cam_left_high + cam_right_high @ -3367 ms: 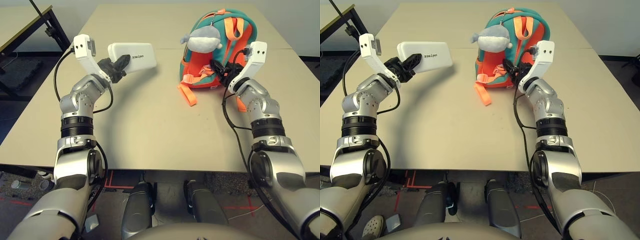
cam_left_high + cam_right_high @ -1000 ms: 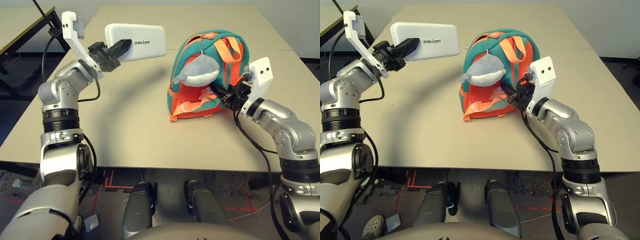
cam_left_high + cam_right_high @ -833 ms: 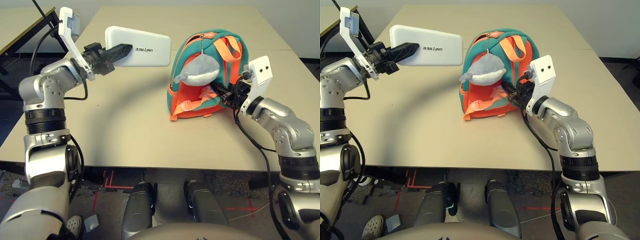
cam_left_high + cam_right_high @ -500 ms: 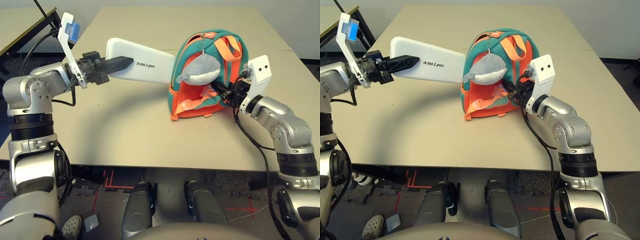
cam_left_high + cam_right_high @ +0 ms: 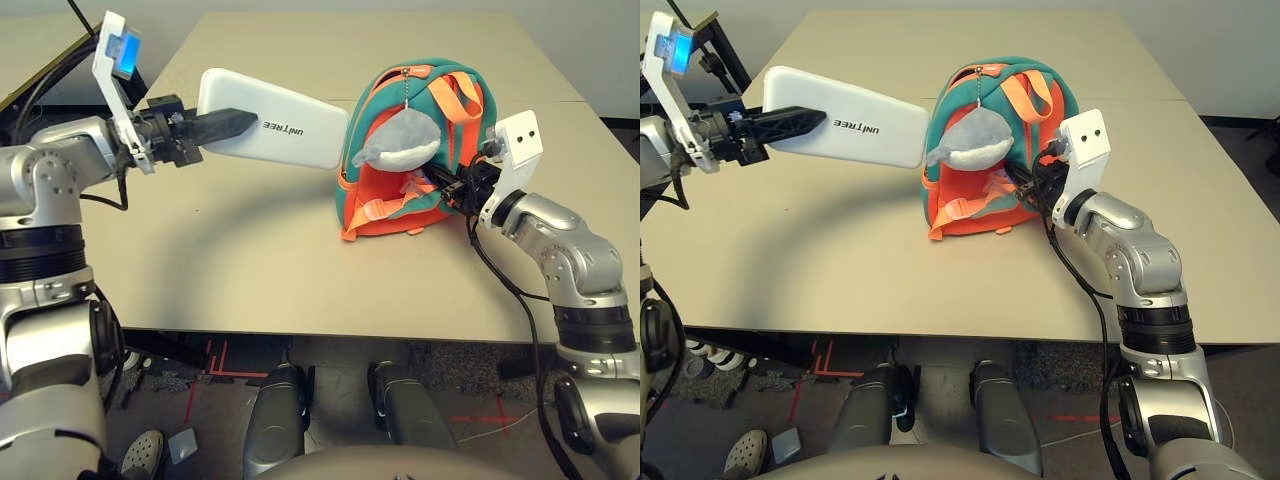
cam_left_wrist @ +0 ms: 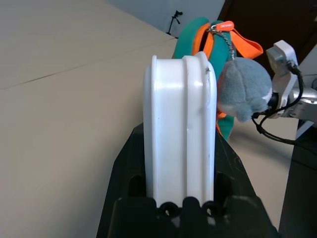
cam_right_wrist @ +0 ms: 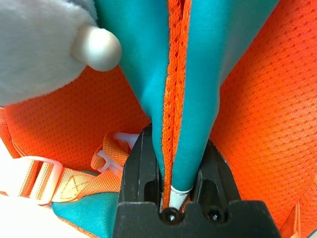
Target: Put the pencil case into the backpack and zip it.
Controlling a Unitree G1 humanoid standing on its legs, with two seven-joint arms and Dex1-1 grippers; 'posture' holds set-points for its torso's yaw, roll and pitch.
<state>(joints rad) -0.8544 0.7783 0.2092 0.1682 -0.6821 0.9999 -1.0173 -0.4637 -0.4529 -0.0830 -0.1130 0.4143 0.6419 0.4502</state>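
My left gripper [image 5: 232,124] is shut on one end of the white pencil case [image 5: 290,128], holding it in the air, tilted, its far end at the left side of the backpack [image 5: 430,110]. The orange and teal backpack stands upright on the table [image 5: 270,260] with its grey plush charm [image 5: 400,140] hanging in front. In the left wrist view the pencil case [image 6: 181,124] is seen edge-on between the fingers [image 6: 131,163], pointing at the backpack [image 6: 200,37]. My right gripper [image 5: 448,186] is shut on a teal flap of the backpack [image 7: 193,84].
A black stand [image 5: 60,50] is beyond the table's far left corner. A seam [image 5: 590,99] divides the table from a second one behind. Orange straps with pale buckles [image 5: 385,210] hang at the backpack's front.
My left arm has moved up with the pencil case, and its far end is now closer to the backpack's side. The right gripper and backpack have moved nearer to me.
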